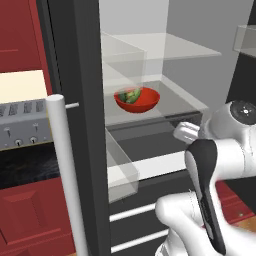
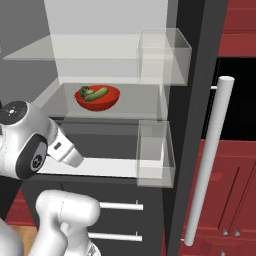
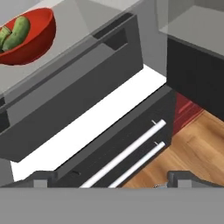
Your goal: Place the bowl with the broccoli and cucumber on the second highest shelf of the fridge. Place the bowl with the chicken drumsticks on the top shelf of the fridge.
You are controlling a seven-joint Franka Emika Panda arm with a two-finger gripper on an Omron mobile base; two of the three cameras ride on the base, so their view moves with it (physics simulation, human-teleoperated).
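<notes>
To my left I see glossy dark red cabinet doors [image 1: 22, 210], a silver toaster with slots and knobs [image 1: 22, 125] on a dark speckled surface [image 1: 27, 167], and warm brown wooden plank floor [image 3: 192, 144] below.

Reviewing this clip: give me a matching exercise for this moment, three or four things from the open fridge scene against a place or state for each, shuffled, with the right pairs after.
Things:
1. red bowl
2. top shelf
3. gripper
4. door handle

Places or states:
A. open, holding nothing
B. bare glass, no bowl on it
C. long silver bar standing upright on the fridge door
D. resting on the second highest shelf, with green vegetables inside

Pairs: 1-D, 2-B, 3-A, 4-C
</notes>
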